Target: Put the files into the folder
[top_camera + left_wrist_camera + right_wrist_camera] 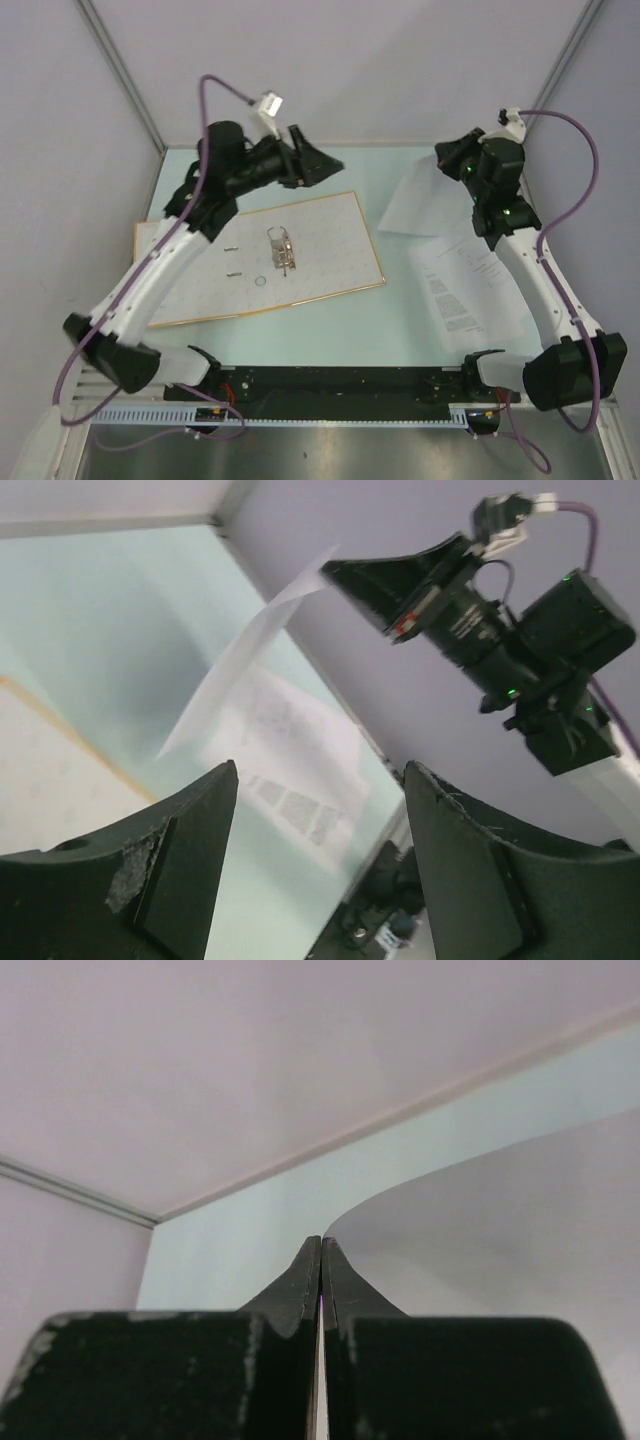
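The folder (320, 240) lies open on the table's left half, cream inside up, with its metal ring mechanism (282, 250) in the middle. My right gripper (445, 165) is shut on the edge of one white file sheet (410, 205), which hangs lifted and curved above the table. In the right wrist view the jaws (321, 1240) pinch that sheet (500, 1230). Another printed sheet (465, 290) lies flat by the right arm. My left gripper (318, 160) hovers open and empty over the folder's far edge. Its view (320, 770) shows the held sheet (250, 650) and the right gripper (335, 573).
Grey walls close the table at the back and both sides. The table surface (330, 310) is pale green. Both arm bases and a black rail (340, 385) run along the near edge. A corner of the folder (40, 790) shows at the left of the left wrist view.
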Robot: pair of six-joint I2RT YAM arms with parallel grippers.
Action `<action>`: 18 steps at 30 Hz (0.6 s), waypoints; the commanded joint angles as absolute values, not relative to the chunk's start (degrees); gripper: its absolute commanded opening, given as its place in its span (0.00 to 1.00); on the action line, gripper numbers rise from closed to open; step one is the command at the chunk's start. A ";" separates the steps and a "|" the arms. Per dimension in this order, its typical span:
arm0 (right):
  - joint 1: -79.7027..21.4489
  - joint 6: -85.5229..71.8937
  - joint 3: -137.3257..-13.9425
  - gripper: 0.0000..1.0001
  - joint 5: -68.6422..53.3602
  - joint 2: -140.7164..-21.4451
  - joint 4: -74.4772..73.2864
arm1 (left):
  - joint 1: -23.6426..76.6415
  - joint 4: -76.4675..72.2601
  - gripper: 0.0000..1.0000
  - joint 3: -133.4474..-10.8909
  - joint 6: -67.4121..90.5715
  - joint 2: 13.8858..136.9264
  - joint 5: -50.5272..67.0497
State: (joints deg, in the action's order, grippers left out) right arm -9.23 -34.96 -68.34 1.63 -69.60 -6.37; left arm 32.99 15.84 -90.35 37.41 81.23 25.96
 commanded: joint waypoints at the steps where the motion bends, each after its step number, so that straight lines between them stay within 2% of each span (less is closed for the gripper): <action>1: -14.93 -36.29 -75.40 0.00 9.05 -73.20 7.80 | 29.19 26.18 0.73 -78.87 30.51 71.30 19.96; 4: -19.24 -36.30 -79.17 0.00 11.15 -76.46 11.15 | 25.32 30.14 0.74 -72.63 28.13 64.44 17.14; 9: -26.27 -36.30 -78.49 0.00 16.95 -78.49 10.64 | 20.83 30.76 0.74 -64.17 27.86 58.37 15.56; 18: -42.43 -44.64 -47.22 0.00 39.10 -76.63 23.96 | 19.51 31.99 0.70 -58.37 30.15 63.19 8.36</action>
